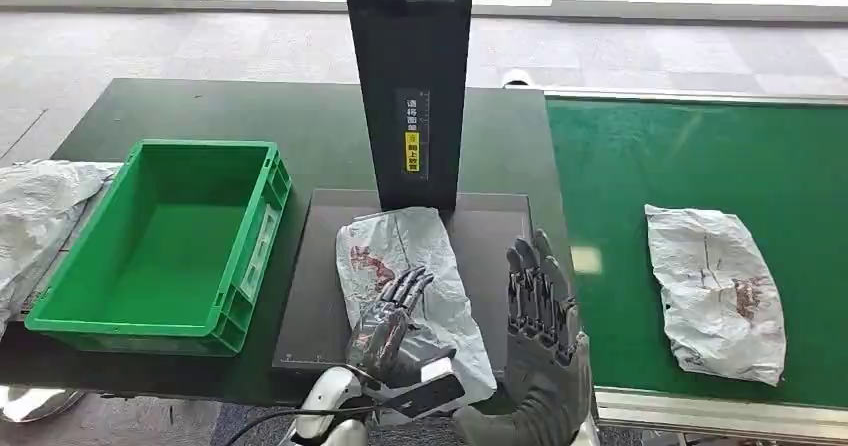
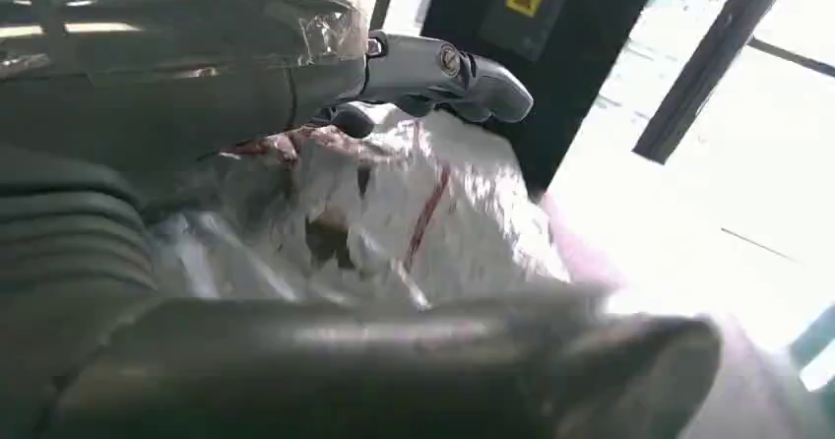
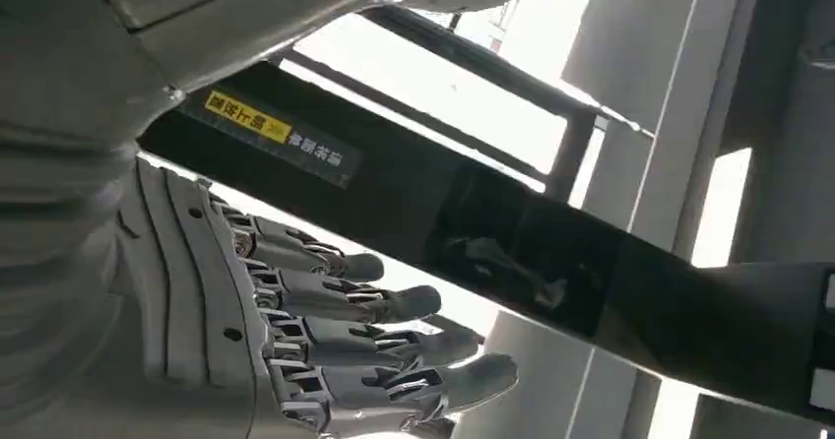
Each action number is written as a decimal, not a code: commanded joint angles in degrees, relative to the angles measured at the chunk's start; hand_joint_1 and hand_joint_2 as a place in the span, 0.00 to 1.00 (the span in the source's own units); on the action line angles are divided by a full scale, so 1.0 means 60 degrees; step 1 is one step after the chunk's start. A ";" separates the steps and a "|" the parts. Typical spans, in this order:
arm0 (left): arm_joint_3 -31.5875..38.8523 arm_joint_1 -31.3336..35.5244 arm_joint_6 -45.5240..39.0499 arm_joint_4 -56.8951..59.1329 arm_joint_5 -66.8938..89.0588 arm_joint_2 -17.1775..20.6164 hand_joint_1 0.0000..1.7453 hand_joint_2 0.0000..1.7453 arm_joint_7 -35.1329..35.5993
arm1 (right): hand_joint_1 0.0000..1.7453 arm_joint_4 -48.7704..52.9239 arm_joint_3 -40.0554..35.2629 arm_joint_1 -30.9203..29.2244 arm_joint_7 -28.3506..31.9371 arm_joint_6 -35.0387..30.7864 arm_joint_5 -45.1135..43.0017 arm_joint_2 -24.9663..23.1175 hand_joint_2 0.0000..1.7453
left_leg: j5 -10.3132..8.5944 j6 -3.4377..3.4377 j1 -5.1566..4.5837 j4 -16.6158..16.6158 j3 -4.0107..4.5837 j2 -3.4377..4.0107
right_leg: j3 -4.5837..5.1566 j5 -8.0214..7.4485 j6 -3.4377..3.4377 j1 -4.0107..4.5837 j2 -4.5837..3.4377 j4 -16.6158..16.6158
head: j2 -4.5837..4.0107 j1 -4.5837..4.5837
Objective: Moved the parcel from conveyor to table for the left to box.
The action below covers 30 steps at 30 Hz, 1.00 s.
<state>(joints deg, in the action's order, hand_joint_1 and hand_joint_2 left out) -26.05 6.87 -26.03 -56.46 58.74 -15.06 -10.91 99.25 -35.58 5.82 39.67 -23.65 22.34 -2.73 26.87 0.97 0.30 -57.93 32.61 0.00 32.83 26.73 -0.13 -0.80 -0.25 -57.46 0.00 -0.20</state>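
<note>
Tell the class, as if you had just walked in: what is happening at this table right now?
A humanoid robot is sorting crumpled white plastic parcels. Its left hand rests on one parcel lying on the black mat before a black scanner post. Its right hand is raised, open and empty. The green plastic crate is empty; another white parcel waits on the green conveyor.

Parcel (image 1: 415,266) on the scale plate (image 1: 320,296), crate (image 1: 165,241) to its left, second parcel (image 1: 715,286) on the conveyor (image 1: 620,186) at right.

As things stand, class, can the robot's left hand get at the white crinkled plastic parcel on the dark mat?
Probably yes: the left hand already rests on the white crinkled plastic parcel, with nothing between them.
</note>
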 commanded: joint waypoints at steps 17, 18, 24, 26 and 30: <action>0.0075 0.1161 0.0374 0.3525 0.3465 -0.0823 0.22 1.00 0.2235 | 0.00 0.0585 0.0593 -0.0137 0.0055 0.1283 0.0217 -0.0119 1.00 | -0.0003 -0.0018 0.0002 0.0007 -0.0050 -0.0010 | -0.0062 -0.0006 -0.0009 0.0004 0.0014 0.0018 | 0.0000 0.0000; 0.0152 0.1157 0.0294 0.3419 0.3431 -0.0823 1.00 1.00 0.2220 | 0.00 0.0560 0.0602 -0.0168 0.0055 0.1328 0.0212 -0.0127 1.00 | -0.0004 -0.0028 0.0000 0.0013 -0.0048 -0.0008 | -0.0072 -0.0007 -0.0016 0.0002 0.0014 0.0024 | 0.0000 0.0000; -0.0339 0.1433 0.0953 0.3386 0.4057 -0.0823 1.00 1.00 0.2387 | 0.00 0.1091 0.1408 0.0325 0.0055 0.1357 0.0857 -0.0545 1.00 | 0.0011 -0.0042 0.0002 0.0019 -0.0007 0.0000 | -0.0098 0.0000 -0.0021 0.0002 0.0012 0.0030 | 0.0000 0.0000; -0.0735 0.1582 0.0938 0.3481 0.3735 -0.0823 1.00 1.00 0.2598 | 0.00 0.1366 0.1611 0.0514 0.0055 0.1642 0.0939 -0.0634 1.00 | 0.0003 -0.0032 -0.0003 0.0008 -0.0005 -0.0038 | -0.0108 0.0014 -0.0022 -0.0003 0.0049 0.0012 | 0.0000 -0.0004; -0.1175 0.1814 0.0677 0.3869 0.3305 -0.0823 1.00 1.00 0.2775 | 0.00 0.1515 0.1774 0.0613 0.0055 0.1886 0.1057 -0.0862 1.00 | -0.0016 -0.0035 0.0003 0.0018 -0.0094 -0.0053 | -0.0110 0.0000 -0.0020 0.0003 0.0065 0.0034 | 0.0000 0.0000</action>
<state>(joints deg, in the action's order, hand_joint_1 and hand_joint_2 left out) -27.51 15.40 -22.10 -42.08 81.27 -17.27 3.67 104.15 -29.34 7.25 39.45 -14.32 27.34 -5.35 26.87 0.81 0.30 -57.91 31.75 -0.03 31.89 26.75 -0.27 -0.81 -0.19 -57.40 0.00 -0.20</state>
